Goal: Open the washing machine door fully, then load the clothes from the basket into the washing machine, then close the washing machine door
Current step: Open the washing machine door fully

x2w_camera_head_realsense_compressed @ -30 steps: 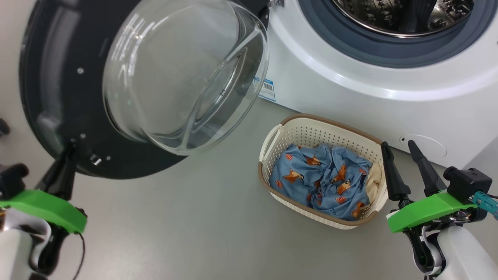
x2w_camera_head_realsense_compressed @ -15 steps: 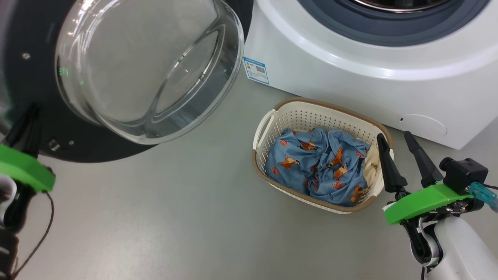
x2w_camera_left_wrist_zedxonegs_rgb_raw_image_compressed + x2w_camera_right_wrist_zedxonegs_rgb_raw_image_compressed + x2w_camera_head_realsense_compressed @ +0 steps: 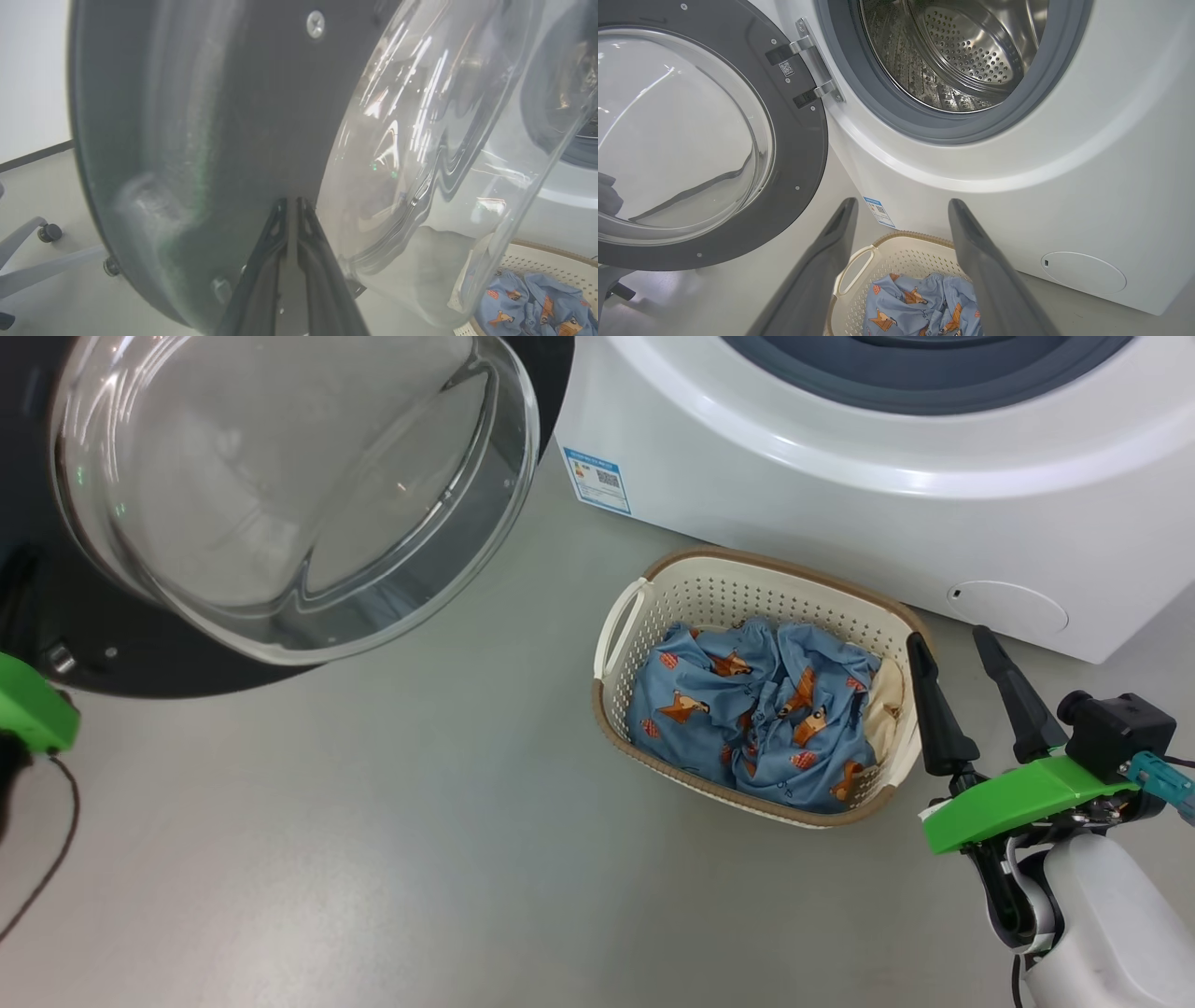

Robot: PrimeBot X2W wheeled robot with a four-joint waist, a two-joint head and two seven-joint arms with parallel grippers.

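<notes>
The washing machine door (image 3: 140, 663) stands swung out at the upper left, its glass bowl (image 3: 289, 485) bulging toward me. My left gripper (image 3: 292, 201) is shut, its tips pressed against the door's black inner rim (image 3: 224, 116); its green mount (image 3: 28, 709) sits at the left edge. The white washing machine (image 3: 840, 476) has its steel drum (image 3: 962, 56) open to view. The basket (image 3: 747, 569) stands on the floor before it with the blue printed clothes (image 3: 756, 709) inside. My right gripper (image 3: 947, 639) hovers open at the basket's right end, holding nothing.
A grey floor (image 3: 420, 821) stretches between door and basket. A blue label (image 3: 597, 478) and a round service flap (image 3: 1008, 607) mark the machine's front. Chair legs with casters (image 3: 46, 231) stand behind the door. The door hinge (image 3: 812, 70) joins door and machine.
The head camera has shifted, sliding everything up and left. The door has swung further away from the machine, with my left gripper following it. The right gripper has stayed by the basket.
</notes>
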